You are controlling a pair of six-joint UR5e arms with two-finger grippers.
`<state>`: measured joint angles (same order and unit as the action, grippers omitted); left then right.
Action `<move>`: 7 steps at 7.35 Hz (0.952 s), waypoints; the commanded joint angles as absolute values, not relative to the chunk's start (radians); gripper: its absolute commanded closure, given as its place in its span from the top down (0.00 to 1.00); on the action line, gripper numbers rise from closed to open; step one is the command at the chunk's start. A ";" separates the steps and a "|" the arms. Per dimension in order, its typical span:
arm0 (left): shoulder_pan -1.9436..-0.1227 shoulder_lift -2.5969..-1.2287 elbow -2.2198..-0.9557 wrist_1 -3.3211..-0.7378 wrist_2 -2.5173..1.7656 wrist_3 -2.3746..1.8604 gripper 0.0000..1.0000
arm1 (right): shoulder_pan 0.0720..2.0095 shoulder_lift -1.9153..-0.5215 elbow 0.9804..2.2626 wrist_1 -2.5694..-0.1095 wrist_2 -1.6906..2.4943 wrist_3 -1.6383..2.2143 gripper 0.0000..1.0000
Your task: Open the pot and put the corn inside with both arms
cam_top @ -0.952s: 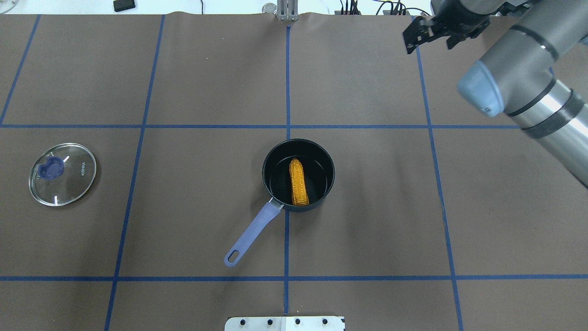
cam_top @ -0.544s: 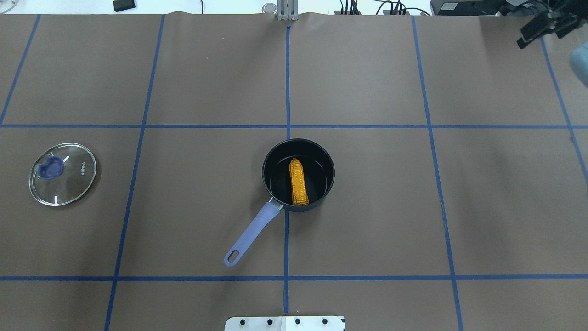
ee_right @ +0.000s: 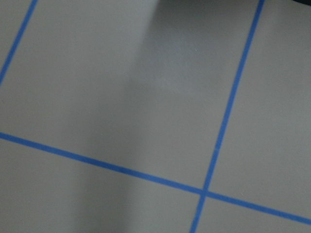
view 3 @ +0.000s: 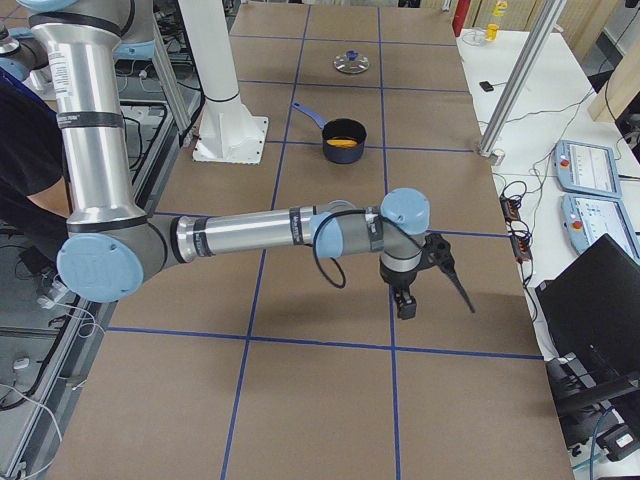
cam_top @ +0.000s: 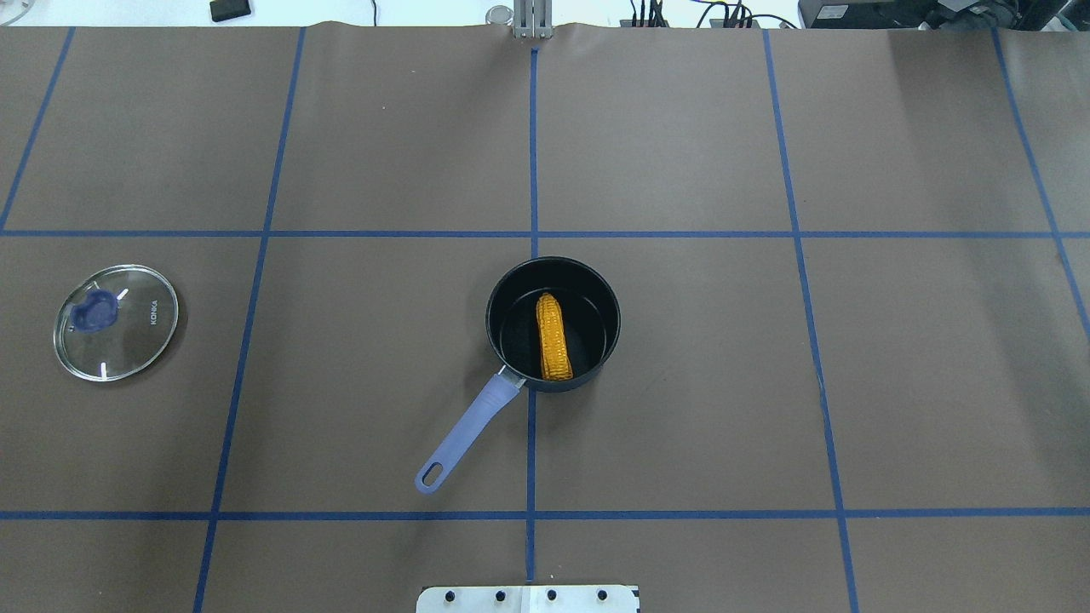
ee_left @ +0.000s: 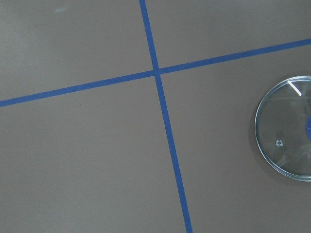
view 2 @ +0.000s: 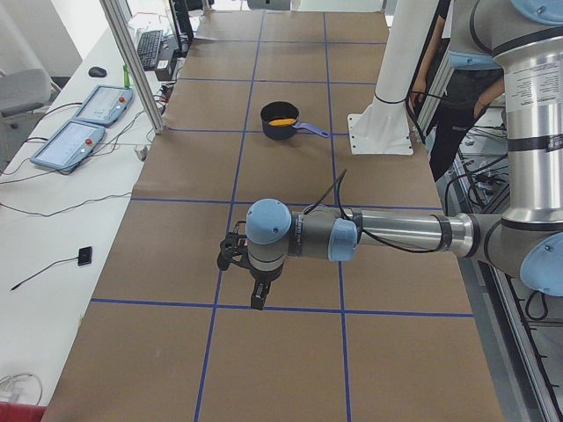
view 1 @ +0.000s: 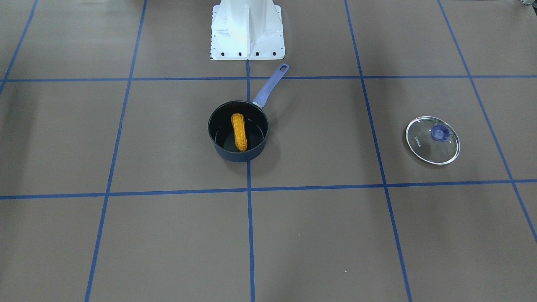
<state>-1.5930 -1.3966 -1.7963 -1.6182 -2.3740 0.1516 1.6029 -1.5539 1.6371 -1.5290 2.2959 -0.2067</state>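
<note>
The dark pot (cam_top: 606,317) stands open near the table's middle, its lilac handle (cam_top: 464,434) toward the robot. The orange-yellow corn (cam_top: 553,337) lies inside it; it also shows in the front view (view 1: 239,131). The glass lid (cam_top: 116,322) lies flat far to the left, and at the edge of the left wrist view (ee_left: 286,128). Neither gripper shows in the overhead or front view. The left gripper (view 2: 252,283) hangs over the table's left end, well short of the pot (view 2: 280,131). The right gripper (view 3: 407,298) hangs over the right end. Both are open.
The white base mount (view 1: 247,29) stands at the robot's edge behind the pot handle. Control tablets (view 2: 88,123) lie on the far side bench. A person (view 2: 462,88) stands by the base. A laptop (view 3: 600,300) sits beyond the table's right end.
The right arm and gripper have swung out of the overhead view to the right. Pot, corn and lid have not moved.
</note>
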 commanded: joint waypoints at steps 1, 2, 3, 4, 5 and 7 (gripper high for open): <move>-1.592 -1.393 -1.801 -1.623 -2.376 0.153 0.99 | 1.658 -1.605 1.652 -1.528 2.293 -0.223 1.00; -1.592 -1.391 -1.799 -1.623 -2.376 0.152 0.99 | 1.657 -1.606 1.655 -1.526 2.287 -0.180 1.00; -1.592 -1.391 -1.799 -1.623 -2.376 0.152 0.99 | 1.657 -1.611 1.655 -1.522 2.298 -0.148 1.00; -1.592 -1.391 -1.799 -1.621 -2.376 0.152 0.99 | 1.655 -1.609 1.649 -1.520 2.293 -0.108 1.00; -1.592 -1.391 -1.799 -1.621 -2.376 0.152 0.99 | 1.655 -1.611 1.651 -1.519 2.290 -0.101 1.00; -1.592 -1.391 -1.796 -1.620 -2.376 0.152 0.99 | 1.655 -1.618 1.649 -1.517 2.287 -0.120 1.00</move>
<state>-1.5923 -1.3914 -1.7986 -1.6212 -2.3761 0.1519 1.6553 -1.6122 1.6502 -1.5181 2.2887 -0.1105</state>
